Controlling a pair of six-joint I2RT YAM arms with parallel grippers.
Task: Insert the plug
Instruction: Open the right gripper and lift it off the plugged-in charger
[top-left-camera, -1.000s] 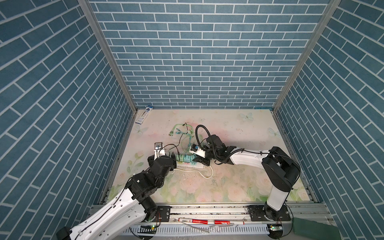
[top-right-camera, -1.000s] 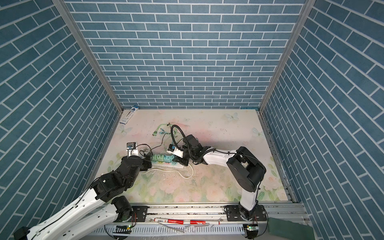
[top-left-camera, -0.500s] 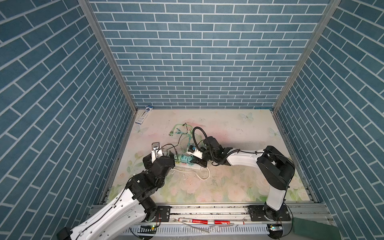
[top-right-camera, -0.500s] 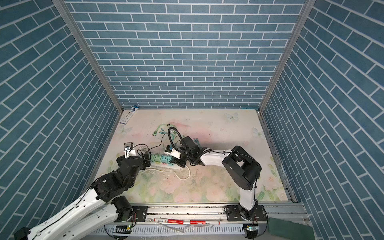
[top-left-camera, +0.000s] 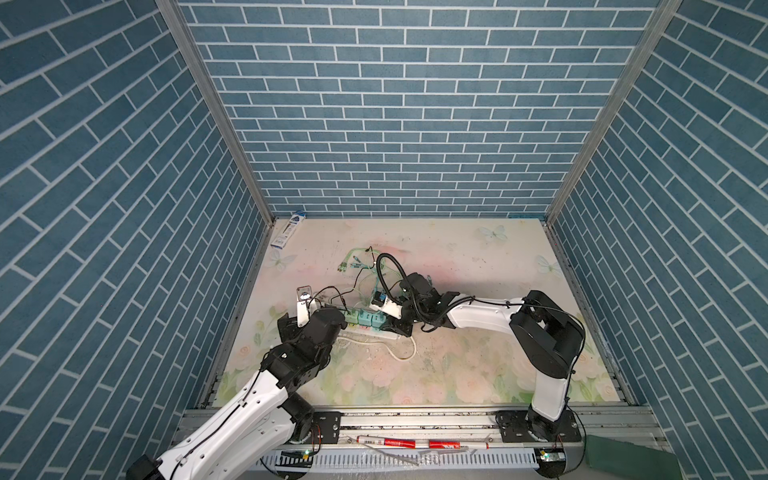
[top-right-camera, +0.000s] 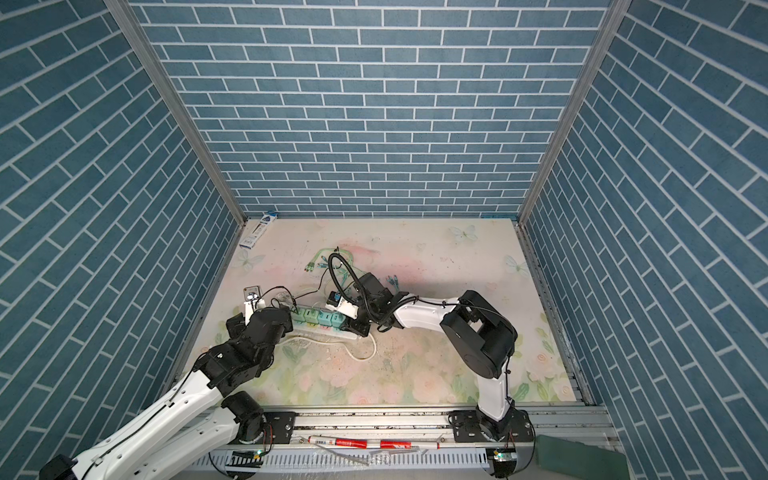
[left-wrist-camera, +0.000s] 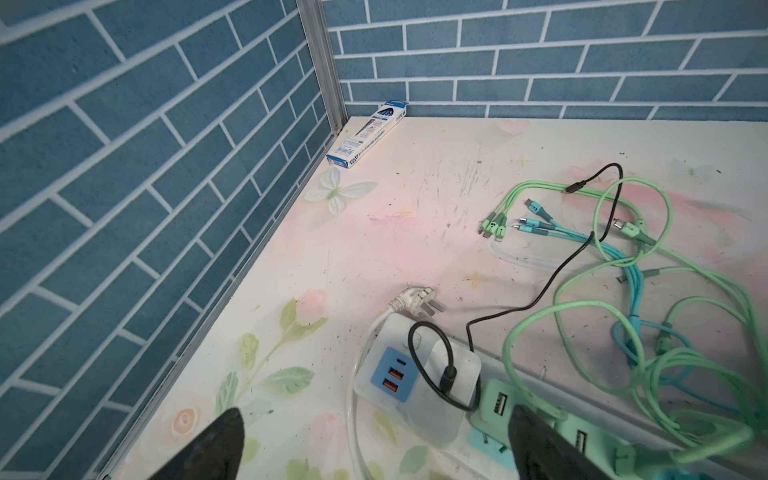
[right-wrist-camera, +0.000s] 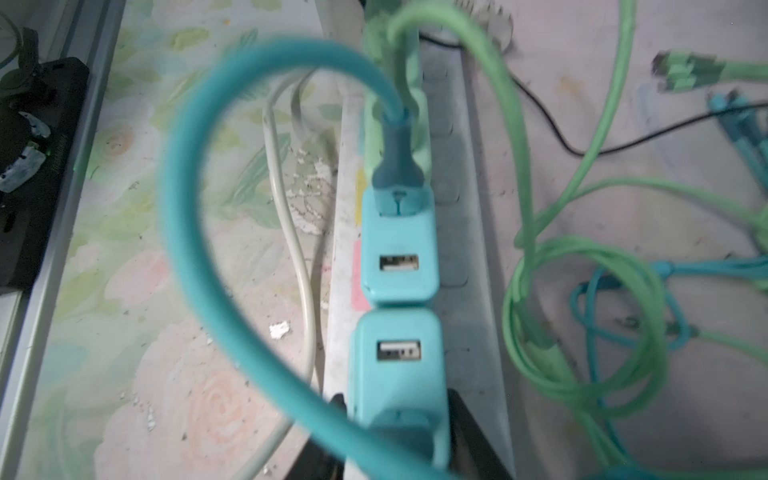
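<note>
Pressure straight down should seat the teal charger (right-wrist-camera: 397, 374) in the power strip (right-wrist-camera: 451, 257); right jaws flank it, cannot tell if pinching; left jaws spread wide.

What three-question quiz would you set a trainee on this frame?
1. True or false: the left gripper holds a cable.
2. The blue pen box lies in the: A far-left corner; B centre; C near edge.
3. Fill in: the cable plugged into the white adapter is ___.
Key: 1 false, it is open and empty; 2 A; 3 black.
</note>
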